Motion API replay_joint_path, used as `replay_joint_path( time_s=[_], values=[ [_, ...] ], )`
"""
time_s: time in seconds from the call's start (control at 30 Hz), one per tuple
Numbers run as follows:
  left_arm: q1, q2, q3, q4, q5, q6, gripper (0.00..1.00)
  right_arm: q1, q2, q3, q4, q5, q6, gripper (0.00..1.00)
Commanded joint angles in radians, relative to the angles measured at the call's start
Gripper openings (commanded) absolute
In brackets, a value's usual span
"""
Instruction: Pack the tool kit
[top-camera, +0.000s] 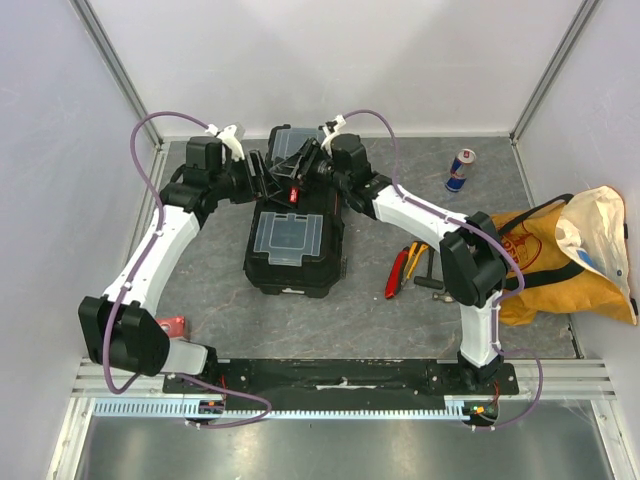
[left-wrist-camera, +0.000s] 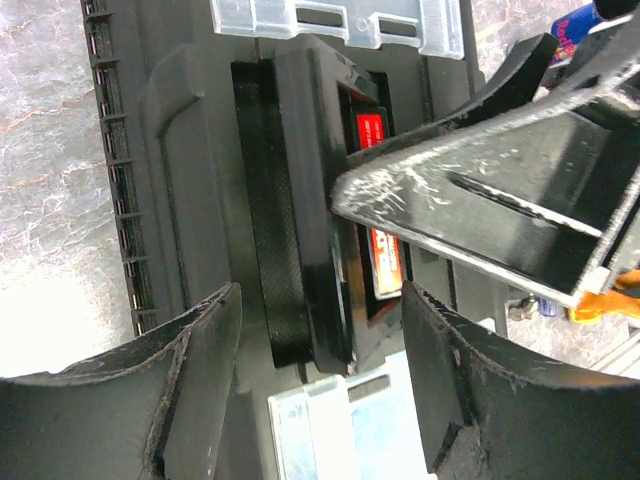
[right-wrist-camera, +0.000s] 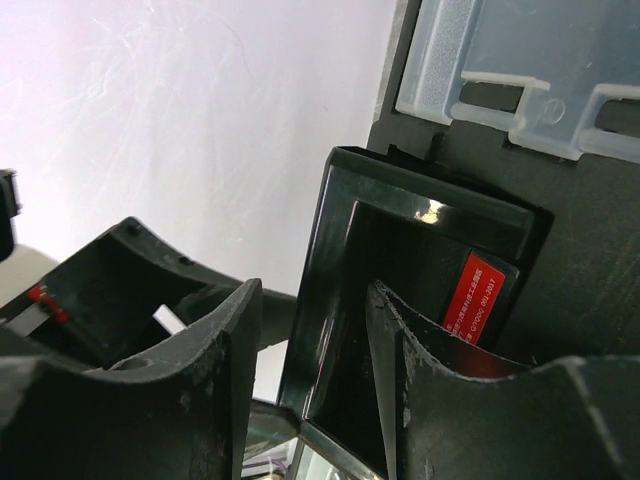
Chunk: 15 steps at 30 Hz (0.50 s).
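- My left pincer (left-wrist-camera: 320, 300) gapes wide, released, astride the toolbox handle (left-wrist-camera: 300, 230).
- My right pincer (right-wrist-camera: 315, 290) straddles its bar; clamped or not, I cannot tell.
- Grey marbled tabletop (top-camera: 380, 310), white walls (top-camera: 330, 60).

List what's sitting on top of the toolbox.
Near organiser lid, far organiser lid, both clear; red-labelled handle between them, left gripper and right gripper at it. Toolbox is shut; contents hidden.

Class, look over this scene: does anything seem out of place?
Yes. The red and yellow-handled hand tools lie loose on the table, right of the toolbox, outside it, though its lid looks shut.
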Motion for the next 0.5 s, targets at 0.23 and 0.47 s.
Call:
replay_joint_path(
  time_s=[0.23,0.47],
  values=[
    [0.004,0.089,0.047,0.093,0.123,-0.036,0.5,-0.029,-0.05,-0.094,0.182,-0.105,0.083,0.52],
    [0.001,0.108,0.047,0.096,0.171,-0.052,0.38,-0.038,-0.055,-0.087,0.16,-0.089,0.06,0.51]
  ],
)
